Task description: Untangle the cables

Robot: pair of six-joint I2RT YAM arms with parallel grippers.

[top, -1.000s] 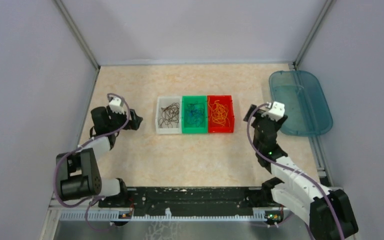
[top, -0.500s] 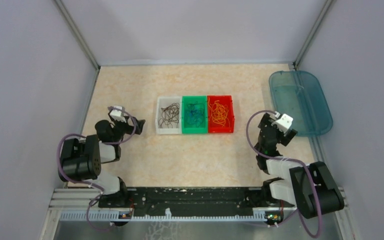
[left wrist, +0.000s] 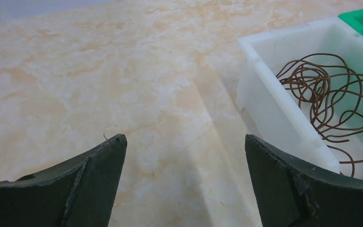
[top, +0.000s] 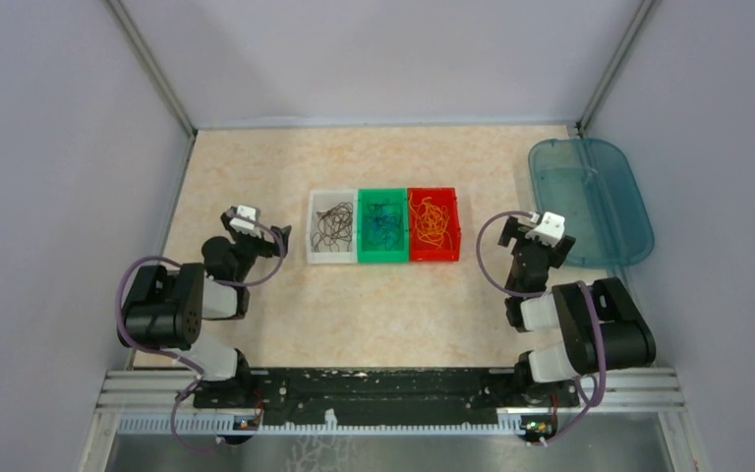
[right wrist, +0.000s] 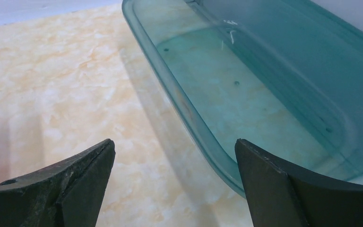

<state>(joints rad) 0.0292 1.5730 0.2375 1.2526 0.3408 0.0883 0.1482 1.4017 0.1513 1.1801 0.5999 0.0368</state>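
The cables lie sorted in three small bins side by side at mid table. Dark brown wires curl in the white bin, blue wires in the green bin, and yellow-orange wires in the red bin. The brown wires and white bin also show in the left wrist view. My left gripper is open and empty, left of the white bin; it also shows in its wrist view. My right gripper is open and empty, right of the red bin.
A translucent teal tray lies empty at the right edge of the table, its rim just ahead of my right gripper. Grey walls stand on three sides. A black rail runs along the near edge.
The right gripper has come down toward the table. The left gripper moved slightly right; the right gripper drew back from the bins. The cables have not moved.
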